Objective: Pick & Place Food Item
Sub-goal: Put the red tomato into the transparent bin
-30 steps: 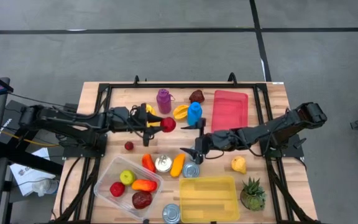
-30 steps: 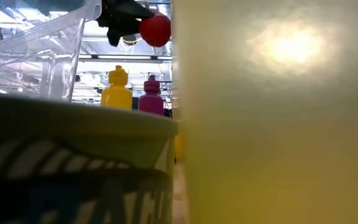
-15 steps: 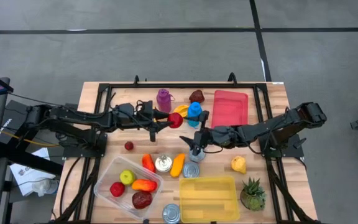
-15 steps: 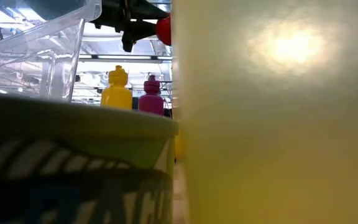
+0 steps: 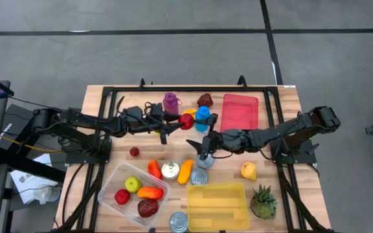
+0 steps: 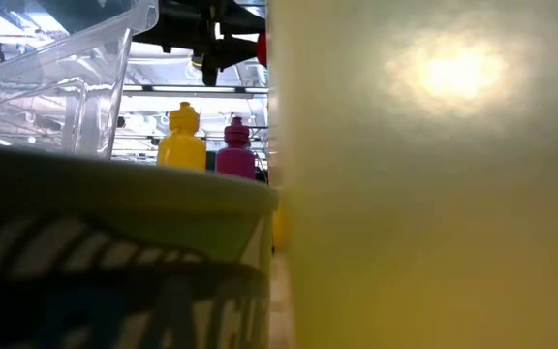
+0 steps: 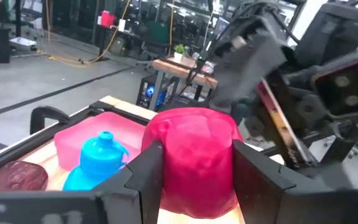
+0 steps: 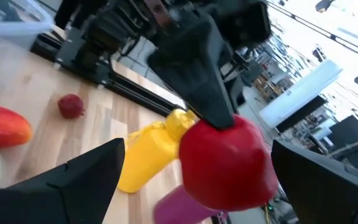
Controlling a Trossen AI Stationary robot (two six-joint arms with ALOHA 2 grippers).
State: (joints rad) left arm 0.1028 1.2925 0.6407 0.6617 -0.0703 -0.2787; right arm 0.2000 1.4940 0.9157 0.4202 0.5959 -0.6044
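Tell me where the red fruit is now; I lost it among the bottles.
High view: the left gripper holds the red fruit above the table's far middle, beside the blue bottle.

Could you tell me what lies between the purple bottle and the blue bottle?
In the high view, the red round fruit, gripped by the left gripper, hangs between the purple bottle and the blue bottle.

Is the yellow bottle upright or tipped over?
Upright. In the right wrist view the yellow bottle stands upright on the wooden table, beyond the red fruit clamped in the left gripper.
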